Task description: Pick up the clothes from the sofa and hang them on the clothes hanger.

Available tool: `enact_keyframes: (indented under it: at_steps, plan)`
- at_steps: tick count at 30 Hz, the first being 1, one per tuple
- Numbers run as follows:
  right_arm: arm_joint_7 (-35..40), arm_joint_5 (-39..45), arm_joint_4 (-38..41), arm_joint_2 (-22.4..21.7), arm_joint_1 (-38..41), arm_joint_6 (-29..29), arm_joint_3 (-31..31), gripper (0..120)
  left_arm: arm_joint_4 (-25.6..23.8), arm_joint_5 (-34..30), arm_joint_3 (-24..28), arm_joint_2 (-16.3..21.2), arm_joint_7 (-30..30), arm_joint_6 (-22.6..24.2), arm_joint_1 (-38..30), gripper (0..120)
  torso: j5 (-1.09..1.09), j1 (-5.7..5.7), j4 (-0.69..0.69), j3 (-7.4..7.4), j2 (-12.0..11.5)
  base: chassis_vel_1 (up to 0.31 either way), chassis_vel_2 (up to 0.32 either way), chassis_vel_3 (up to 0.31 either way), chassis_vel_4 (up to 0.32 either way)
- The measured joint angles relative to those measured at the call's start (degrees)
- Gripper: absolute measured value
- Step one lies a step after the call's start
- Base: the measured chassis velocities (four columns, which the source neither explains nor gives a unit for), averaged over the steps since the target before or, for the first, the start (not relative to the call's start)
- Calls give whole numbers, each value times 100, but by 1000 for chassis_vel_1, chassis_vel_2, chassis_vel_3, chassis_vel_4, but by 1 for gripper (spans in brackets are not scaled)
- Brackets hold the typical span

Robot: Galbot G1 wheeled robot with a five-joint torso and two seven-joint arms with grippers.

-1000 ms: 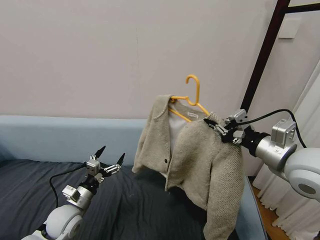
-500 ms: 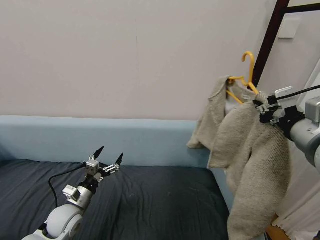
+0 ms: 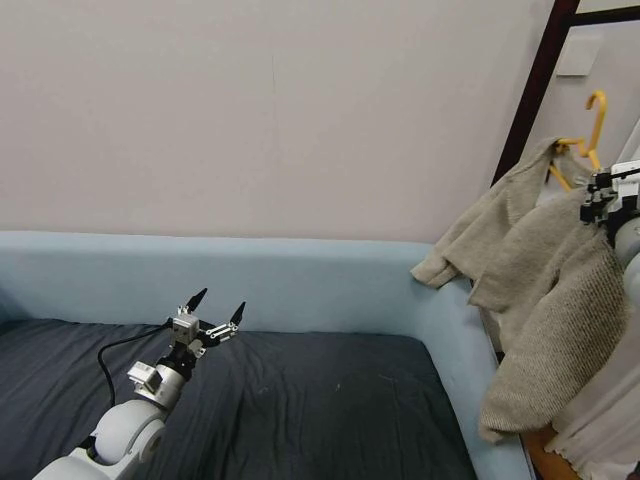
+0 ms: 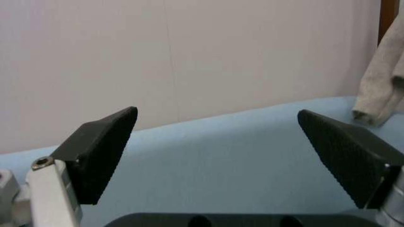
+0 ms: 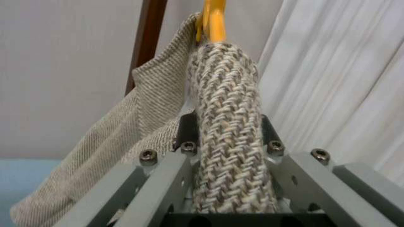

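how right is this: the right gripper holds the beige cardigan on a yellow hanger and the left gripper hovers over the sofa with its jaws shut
Not quite: the left gripper has its jaws open, wide apart in the left wrist view. The rest stands: the right gripper holds the beige cardigan on a yellow hanger, the left hovers over the sofa.

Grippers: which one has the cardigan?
The right gripper, shut on the beige cardigan on its yellow hanger. The left gripper hangs open and empty above the sofa.
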Motion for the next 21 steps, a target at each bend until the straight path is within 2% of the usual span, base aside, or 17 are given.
enact_keyframes:
  at_steps: [4,7,9,13,14,16,21]
  plan:
    - [-6,0,-286,125,403,26,-213,9,63,-4,53,14,12,-1,-68,100,0,0,0,0,0,0,0,0,0]
    - [3,21,-796,372,1410,-6,-965,9,68,-4,85,8,32,0,-80,100,-4,0,-1,-1,0,0,0,0,0]
    - [8,14,-969,460,1677,-11,-1203,9,68,-3,86,6,33,0,-78,100,-5,0,-1,-1,0,0,0,0,0]
    - [24,-12,-1730,938,2836,-20,-2163,9,64,-3,56,7,33,0,-45,100,0,1,2,0,0,0,0,0,0]
    - [24,-12,-1730,938,2836,-20,-2163,9,64,-3,56,7,33,0,-45,100,0,1,2,0,0,0,0,0,0]
    - [42,-61,-2053,1175,3419,-19,-2584,9,55,-3,11,16,33,-1,-11,100,-5,0,3,0,0,0,0,0,0]
    - [139,-73,-2513,1440,4125,-19,-3098,9,13,-2,-65,23,30,-35,64,100,-4,0,2,0,0,0,0,0,0]
